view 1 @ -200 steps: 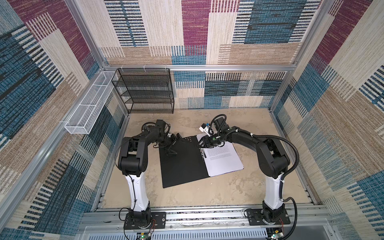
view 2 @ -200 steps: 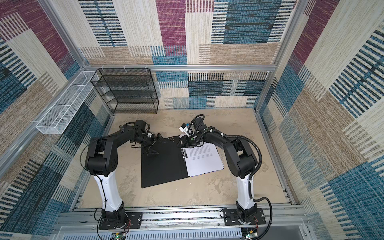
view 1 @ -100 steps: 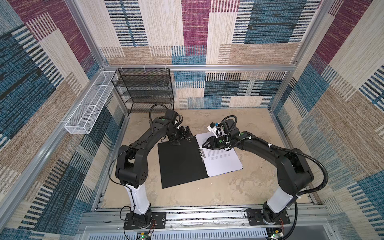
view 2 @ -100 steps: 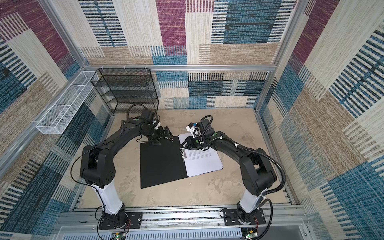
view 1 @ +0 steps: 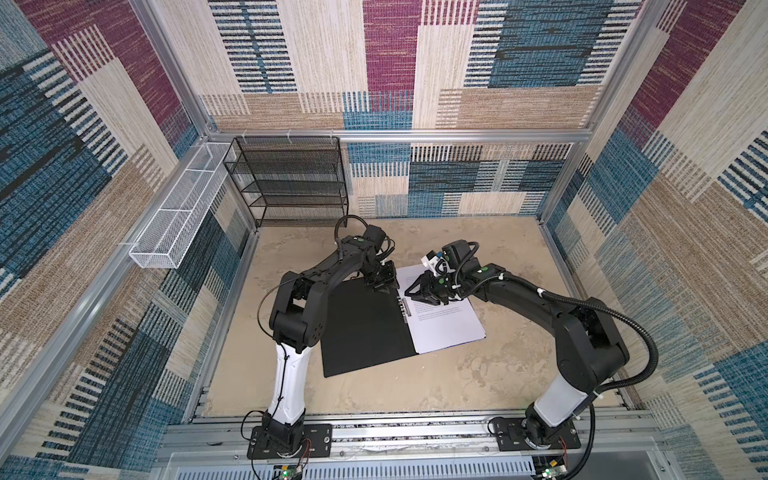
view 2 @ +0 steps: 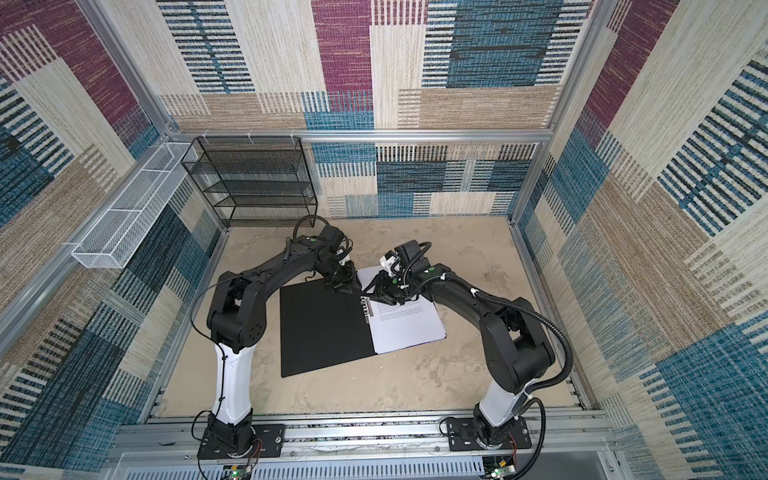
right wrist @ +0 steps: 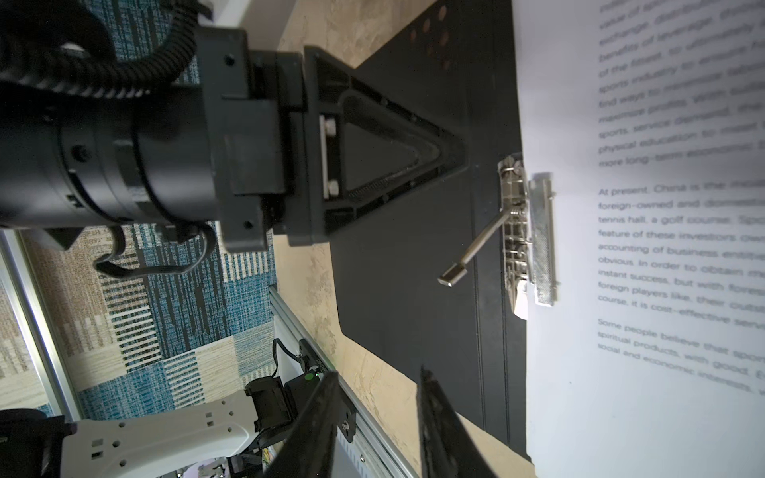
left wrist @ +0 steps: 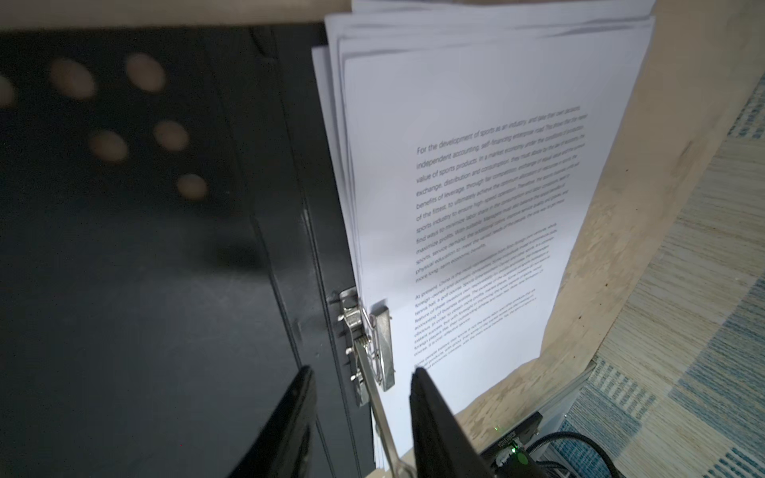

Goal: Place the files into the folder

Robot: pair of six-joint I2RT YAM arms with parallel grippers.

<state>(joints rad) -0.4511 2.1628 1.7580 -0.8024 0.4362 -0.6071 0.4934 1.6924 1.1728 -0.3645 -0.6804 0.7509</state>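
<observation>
You had the folder (view 1: 361,328) lying open and flat on the sandy table (view 1: 457,386), black inside facing up, in both top views. The files (view 1: 446,328) sat as a stack of white sheets on its right half, the top sheet printed with blocks of text. The left wrist view showed the sheet edges fanned slightly out of line at one end. The metal spine clip (right wrist: 542,240) lay with its flat bar over the stack's inner edge. Its lever (right wrist: 476,248) stood raised, angled out over the black left half.

Your left gripper (view 1: 379,284) hung over the folder's far edge, beside the spine. Its jaws stood partly apart with nothing between them. Its own camera showed the lever through the gap, but the right wrist view showed the fingertips (right wrist: 450,152) just short of the clip's far end and apart from the lever.

Your right gripper (view 1: 411,293) was high over the upper part of the stack, just beside the clip, pointing toward the spine. Its jaws were also partly parted and held nothing. They did not touch the paper.

A black wire-mesh shelf rack (view 1: 291,183) stood in the back left corner and a white wire basket (view 1: 174,216) hung on the left wall, both well apart from the folder.
</observation>
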